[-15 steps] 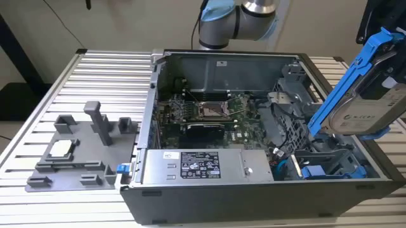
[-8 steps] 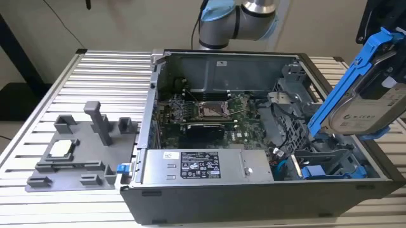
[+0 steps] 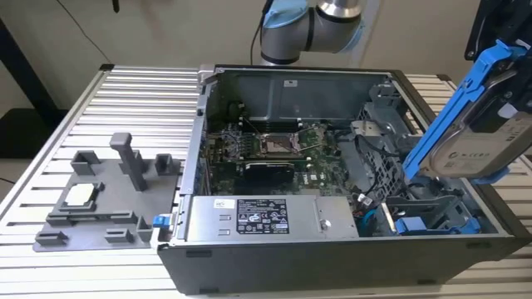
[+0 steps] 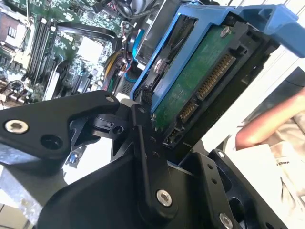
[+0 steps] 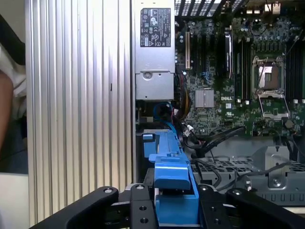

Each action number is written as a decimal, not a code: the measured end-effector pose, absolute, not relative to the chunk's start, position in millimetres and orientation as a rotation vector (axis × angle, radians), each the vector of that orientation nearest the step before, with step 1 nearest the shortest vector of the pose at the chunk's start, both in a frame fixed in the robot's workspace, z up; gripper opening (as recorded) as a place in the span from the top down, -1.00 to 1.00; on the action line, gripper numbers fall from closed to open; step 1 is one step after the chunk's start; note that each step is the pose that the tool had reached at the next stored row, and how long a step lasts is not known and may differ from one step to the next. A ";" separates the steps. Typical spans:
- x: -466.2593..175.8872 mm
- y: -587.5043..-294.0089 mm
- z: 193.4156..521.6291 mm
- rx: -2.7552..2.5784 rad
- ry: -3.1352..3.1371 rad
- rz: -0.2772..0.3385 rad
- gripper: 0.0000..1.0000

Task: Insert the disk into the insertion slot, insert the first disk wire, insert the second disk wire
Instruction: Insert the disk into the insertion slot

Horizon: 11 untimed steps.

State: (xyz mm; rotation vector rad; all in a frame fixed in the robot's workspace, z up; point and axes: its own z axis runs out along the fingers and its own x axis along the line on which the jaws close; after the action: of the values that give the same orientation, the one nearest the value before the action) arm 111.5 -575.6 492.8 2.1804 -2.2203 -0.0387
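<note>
My gripper is shut on the disk, a silver-grey drive in a bright blue carrier. In the exterior view the disk hangs tilted above the black computer case's right end. Just below it lies the insertion slot in the grey drive cage. Another blue-framed drive sits low in that cage. In the second wrist view the disk's green circuit board and connectors face the camera between my black fingers. The blue carrier rises between the fingers in the first wrist view. A blue cable loops beside the cage.
The silver labelled power-supply box lies along the case's near wall, with the motherboard behind it. A grey fixture plate sits on the slatted table at the exterior view's left. A person's arm is beyond the table's edge, away from the case.
</note>
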 end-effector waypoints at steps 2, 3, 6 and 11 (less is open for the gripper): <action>111.5 -575.8 490.2 2.181 -2.221 -0.039 0.35; 111.5 -575.9 488.8 2.181 -2.221 -0.039 0.35; 111.5 -576.0 484.8 2.182 -2.222 -0.037 0.35; 111.5 -576.4 479.2 2.183 -2.223 -0.033 0.35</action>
State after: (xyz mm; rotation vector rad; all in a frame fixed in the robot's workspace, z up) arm 111.5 -576.4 479.2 2.1831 -2.2232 -0.0333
